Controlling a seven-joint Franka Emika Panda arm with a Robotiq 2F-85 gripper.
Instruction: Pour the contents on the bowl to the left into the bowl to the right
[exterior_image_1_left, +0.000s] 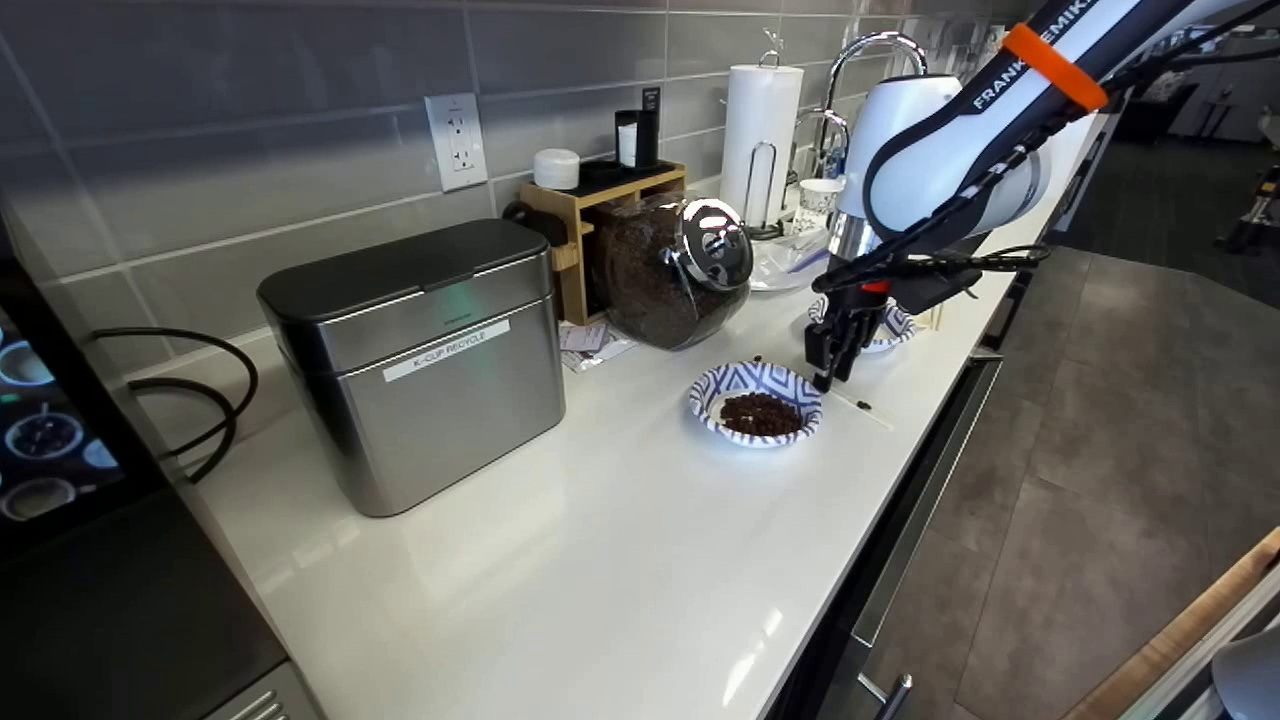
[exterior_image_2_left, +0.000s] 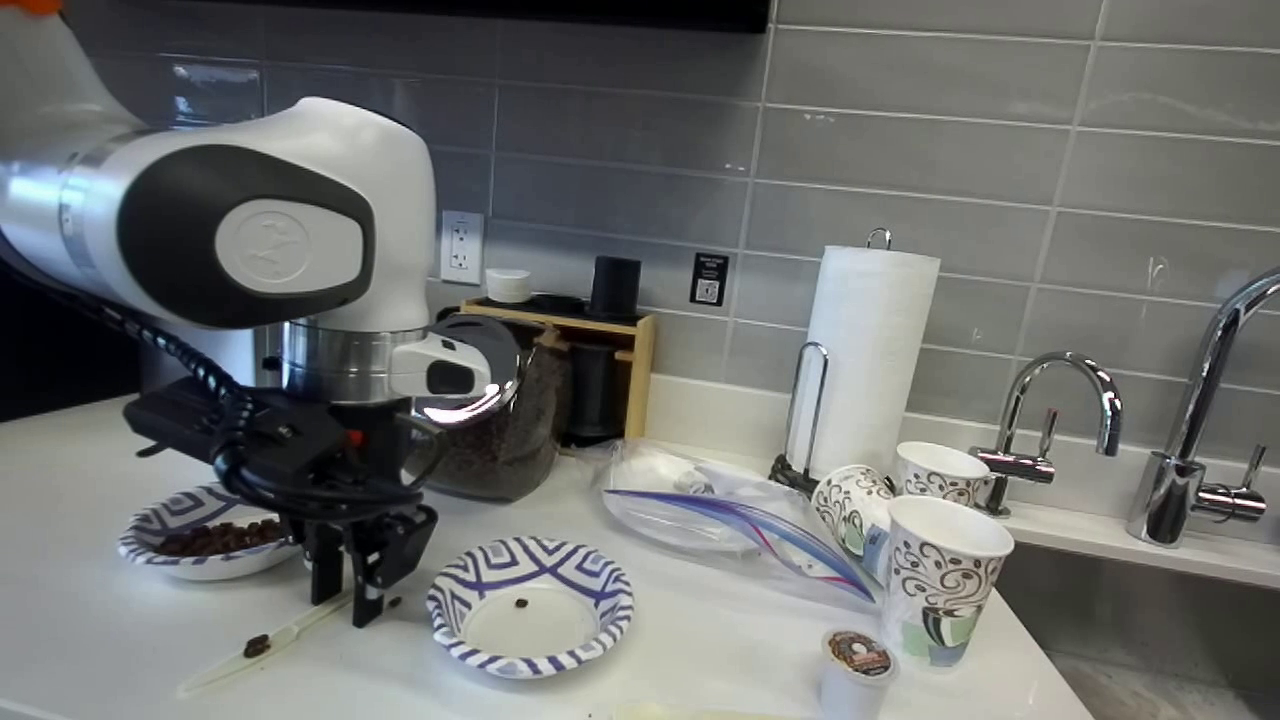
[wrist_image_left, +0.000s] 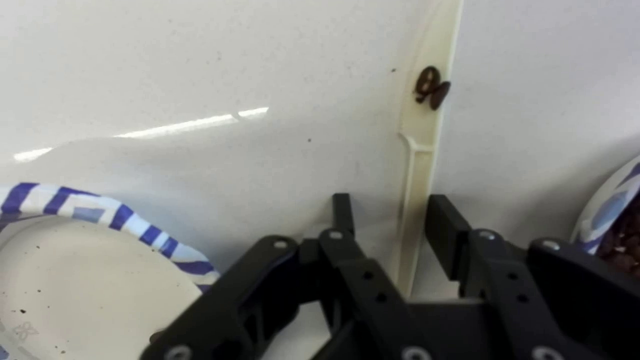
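Beside tiled wall (exterior_image_1_left: 300, 130): glossy white counter (exterior_image_1_left: 600, 580); floor (exterior_image_1_left: 1110, 450) perhaps tile; end effector (wrist_image_left: 388, 215) spread.

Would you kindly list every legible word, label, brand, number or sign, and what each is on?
"K-CUP RECYCLE": label on the metal bin.
"FRANK": robot arm, below the orange band.
"EMIK": same arm, above it; last letter unclear.
Unreadable, too small or blurred: black wall sign, coffee pod lid.
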